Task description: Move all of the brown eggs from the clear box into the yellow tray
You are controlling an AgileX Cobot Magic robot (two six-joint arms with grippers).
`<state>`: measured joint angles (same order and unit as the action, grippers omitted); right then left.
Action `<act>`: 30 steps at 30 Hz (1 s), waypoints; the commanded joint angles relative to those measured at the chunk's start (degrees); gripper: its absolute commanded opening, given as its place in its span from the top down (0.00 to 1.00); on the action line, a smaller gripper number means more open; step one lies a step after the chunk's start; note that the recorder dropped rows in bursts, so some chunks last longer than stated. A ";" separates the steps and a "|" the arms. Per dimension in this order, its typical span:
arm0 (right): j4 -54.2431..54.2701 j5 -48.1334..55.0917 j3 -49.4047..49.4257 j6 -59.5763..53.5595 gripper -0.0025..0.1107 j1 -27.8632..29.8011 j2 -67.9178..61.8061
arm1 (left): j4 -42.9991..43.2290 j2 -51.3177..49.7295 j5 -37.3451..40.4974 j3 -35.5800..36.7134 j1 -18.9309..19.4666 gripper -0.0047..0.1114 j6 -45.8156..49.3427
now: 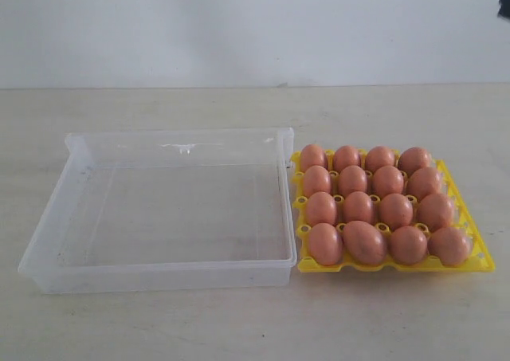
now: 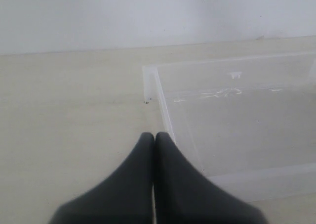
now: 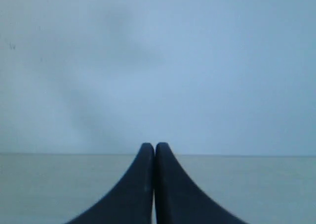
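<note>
The clear box (image 1: 48, 217) lies on the table with no eggs inside it. Right beside it sits the yellow tray (image 1: 476, 259), and several brown eggs (image 1: 358, 207) fill its cups in four rows. Only a bit of my right gripper shows in the exterior view. In the left wrist view my left gripper (image 2: 154, 135) is shut with nothing between its fingers, hovering by a corner of the clear box (image 2: 148, 78). My right gripper (image 3: 154, 145) is shut and holds nothing, facing bare table and wall, with no eggs or tray in its view.
A pale wooden table (image 1: 239, 329) carries the box and tray. A white wall (image 1: 239, 26) stands behind it. A small dark bit of my right gripper shows at the top right edge of the exterior view.
</note>
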<state>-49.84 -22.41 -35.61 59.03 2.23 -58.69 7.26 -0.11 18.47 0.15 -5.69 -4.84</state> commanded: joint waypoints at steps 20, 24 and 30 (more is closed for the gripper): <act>39.16 69.12 3.40 -46.47 0.98 -10.22 58.29 | -0.97 0.11 -0.11 -0.15 -0.19 1.00 0.17; 47.82 71.47 3.52 -51.37 0.98 -10.22 58.69 | -0.97 0.11 -0.11 -0.15 -0.19 1.00 0.17; 45.80 59.39 5.68 -59.03 0.98 -10.22 58.69 | -1.17 0.11 -0.11 -0.15 -0.19 1.00 0.17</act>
<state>-2.50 45.81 -31.60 4.38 -7.98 -0.30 6.86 -0.11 18.47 0.15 -5.69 -4.84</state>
